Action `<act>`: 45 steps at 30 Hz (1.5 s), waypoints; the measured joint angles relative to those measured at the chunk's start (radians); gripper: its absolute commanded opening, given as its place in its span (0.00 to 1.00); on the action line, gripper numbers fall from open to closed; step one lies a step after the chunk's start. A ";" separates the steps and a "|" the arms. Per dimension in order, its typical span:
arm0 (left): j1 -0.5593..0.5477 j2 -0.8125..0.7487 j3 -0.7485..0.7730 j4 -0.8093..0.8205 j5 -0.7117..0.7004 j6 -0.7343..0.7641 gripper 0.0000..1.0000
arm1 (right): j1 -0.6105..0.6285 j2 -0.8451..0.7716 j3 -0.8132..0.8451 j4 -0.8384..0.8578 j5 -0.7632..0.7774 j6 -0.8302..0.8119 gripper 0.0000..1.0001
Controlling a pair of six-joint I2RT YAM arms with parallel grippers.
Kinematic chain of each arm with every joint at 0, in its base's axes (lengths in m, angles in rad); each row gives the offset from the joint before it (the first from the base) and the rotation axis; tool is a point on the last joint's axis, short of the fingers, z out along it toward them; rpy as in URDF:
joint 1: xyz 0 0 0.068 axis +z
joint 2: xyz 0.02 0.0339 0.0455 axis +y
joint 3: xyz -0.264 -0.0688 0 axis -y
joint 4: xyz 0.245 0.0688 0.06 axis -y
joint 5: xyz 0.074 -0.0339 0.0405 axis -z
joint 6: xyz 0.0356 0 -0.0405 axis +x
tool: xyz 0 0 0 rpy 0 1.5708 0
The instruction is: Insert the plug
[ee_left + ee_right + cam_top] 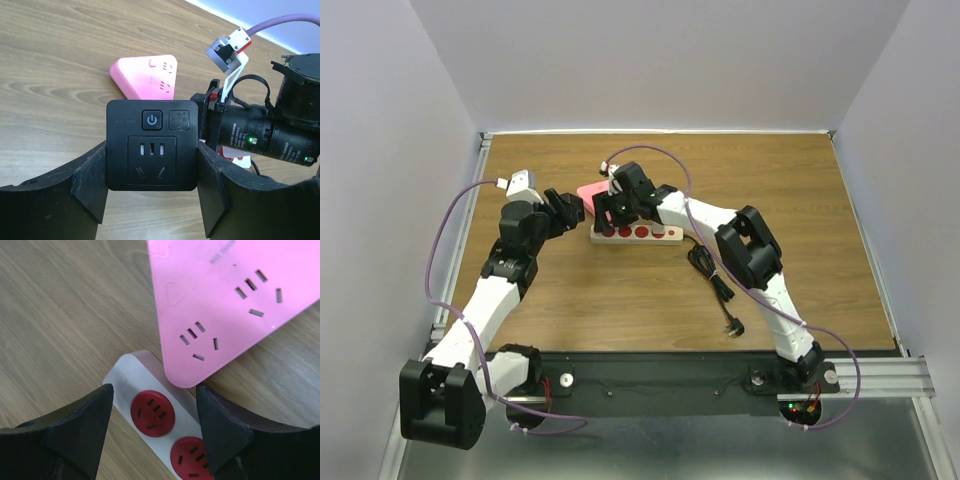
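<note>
- The wooden table (800,200) carries everything, with walls closing in three sides.
- The left arm (500,290) and right arm (750,250) both reach in to the middle of the table, their wrists close together and purple cables (445,240) looping off them.
- The white power strip (650,234) lies flat with its long axis running left to right, and its red round sockets (152,412) face up in a row.
- A black cord (705,268) trails from the strip's right end toward the near edge and ends loose on the table.
- The pink triangular socket block (588,190) sits at the strip's left end. In the right wrist view one of its rounded corners overlaps the strip.
- The black plug (152,145) is a square body with no clear long axis. It is just left of the pink block, its socket face and power button turned to the left wrist camera and its prongs hidden.
- The left fingers (90,185) clamp the black plug by two opposite sides.
- The right fingers (75,430) stand apart astride the strip's left end. Whether they press on it I cannot tell.
</note>
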 measured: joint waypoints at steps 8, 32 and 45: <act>0.000 -0.048 -0.079 -0.010 0.003 -0.019 0.00 | 0.024 -0.062 -0.056 -0.001 0.041 -0.007 0.73; -0.066 -0.009 -0.188 0.043 -0.003 -0.066 0.00 | -0.291 -0.652 -0.730 0.092 0.218 -0.040 0.76; -0.132 0.137 -0.192 0.142 -0.006 -0.101 0.00 | -0.285 -0.724 -0.978 0.206 0.104 0.027 0.75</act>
